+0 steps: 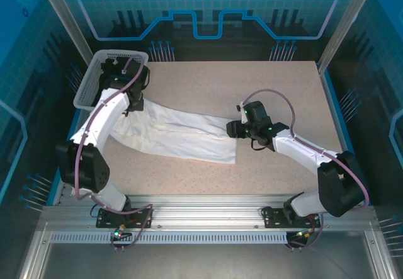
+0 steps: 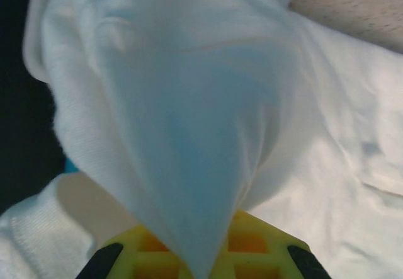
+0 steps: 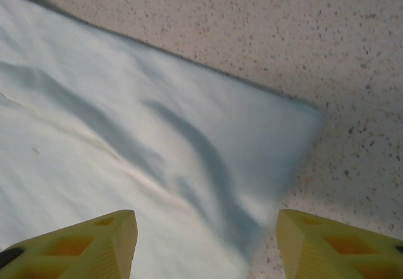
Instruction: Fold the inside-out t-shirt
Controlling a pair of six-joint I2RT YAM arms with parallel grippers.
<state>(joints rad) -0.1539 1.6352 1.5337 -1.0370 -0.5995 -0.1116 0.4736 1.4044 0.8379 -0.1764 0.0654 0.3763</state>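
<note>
From above, the inside-out t-shirt (image 1: 182, 134) lies stretched in a long, wrinkled band across the speckled table (image 1: 264, 84), between the two arms. The left gripper (image 1: 135, 104) sits at its left end, just beside a white basket (image 1: 86, 90) at the table's far left corner. The right gripper (image 1: 231, 129) is at its right end.

In the left wrist view, the yellow fingers (image 2: 141, 250) are clamped on a bunched peak of white cloth, which spreads across the view and hides most of what lies beyond.

In the right wrist view, the fingers (image 3: 94, 244) stand apart over the shirt's corner, with bare table beside it.
</note>
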